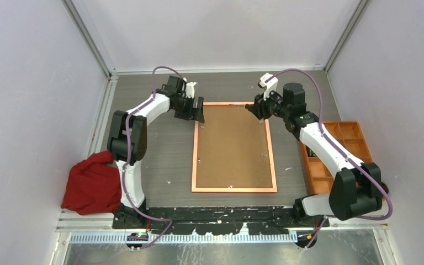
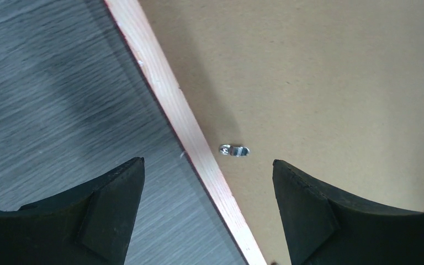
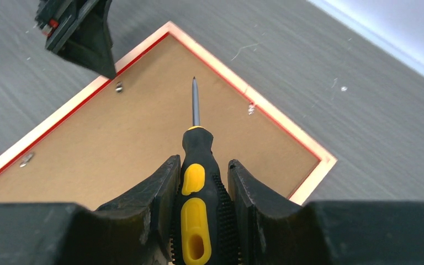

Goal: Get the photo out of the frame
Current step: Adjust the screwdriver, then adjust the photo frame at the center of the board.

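The frame (image 1: 195, 149) lies face down mid-table, its orange-looking back rim around a brown backing board (image 1: 233, 146). The photo is hidden under that board. My left gripper (image 1: 197, 113) is open at the far left corner. In the left wrist view its jaws (image 2: 208, 165) straddle the left rail (image 2: 171, 99), with a small metal clip (image 2: 234, 149) just inside. My right gripper (image 1: 255, 109) hovers at the far right corner, shut on a black-and-yellow screwdriver (image 3: 199, 182). The screwdriver's tip (image 3: 194, 83) points out over the board.
An orange compartment tray (image 1: 359, 132) stands at the right edge beside the right arm. A red cloth (image 1: 91, 185) lies bunched at the near left. More metal clips (image 3: 251, 109) sit along the board's edges. Grey walls close in the table.
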You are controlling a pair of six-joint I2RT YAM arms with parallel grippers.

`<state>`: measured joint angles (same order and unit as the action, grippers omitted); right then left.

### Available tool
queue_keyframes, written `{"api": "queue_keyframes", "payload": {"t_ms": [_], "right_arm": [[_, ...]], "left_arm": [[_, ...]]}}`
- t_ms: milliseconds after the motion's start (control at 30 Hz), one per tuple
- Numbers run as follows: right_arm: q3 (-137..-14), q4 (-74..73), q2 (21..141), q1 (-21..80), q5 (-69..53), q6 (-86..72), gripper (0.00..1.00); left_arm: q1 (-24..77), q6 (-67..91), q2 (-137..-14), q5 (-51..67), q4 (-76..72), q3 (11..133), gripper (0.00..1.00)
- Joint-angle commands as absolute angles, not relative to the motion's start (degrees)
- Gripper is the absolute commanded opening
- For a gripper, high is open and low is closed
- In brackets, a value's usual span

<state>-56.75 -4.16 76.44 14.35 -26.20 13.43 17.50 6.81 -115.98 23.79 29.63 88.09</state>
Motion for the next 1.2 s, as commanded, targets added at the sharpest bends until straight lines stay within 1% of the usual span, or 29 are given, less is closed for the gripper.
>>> {"api": "queue_keyframes", "payload": {"t_ms": [0,233,467,567,700,733,767,933,1000,1100,1167], "right_arm": [[-57.05,9.45,78.73,11.75,-28.83,16.21,0.01],[-57.1,16.5,83.78,8.19,-29.15,14.7,0.01],[-54.69,21.25,86.2,6.62,-30.3,14.52,0.01],[-54.61,21.29,86.83,6.42,-30.5,14.46,0.01],[-54.19,21.47,85.94,6.0,-30.71,13.62,0.01],[-54.15,21.38,85.61,5.86,-30.96,13.25,0.01],[-54.14,21.21,85.22,5.74,-31.42,12.86,0.01],[-53.78,19.79,83.85,5.11,-33.88,11.61,0.01],[-53.6,19.7,83.42,4.6,-35.46,10.5,0.01],[-53.7,19.17,83.04,3.59,-37.26,9.42,0.01],[-53.7,18.96,82.83,2.73,-38.4,8.83,0.01]], "left_arm": [[17.23,10.42,-116.41,20.97,24.87,90.63,0.86],[17.23,12.76,-119.29,18.63,24.53,92.86,0.85],[17.23,13.77,-122.6,15.97,27.07,95.55,0.75],[17.31,13.89,-123.4,16.04,27.26,95.54,0.69],[17.39,13.97,-124.17,16.24,27.55,95.72,0.65],[17.4,13.93,-124.45,16.0,27.86,95.98,0.63],[17.4,13.97,-124.79,15.86,28.05,96.24,0.59],[18.24,13.69,-126.01,14.61,29.19,97.3,0.51],[18.64,13.1,-126.64,13.96,30.1,97.95,0.43],[19.14,11.92,-127.43,12.0,31.48,98.83,0.35],[19.31,11.19,-127.82,11.15,32.05,99.24,0.33]]}}
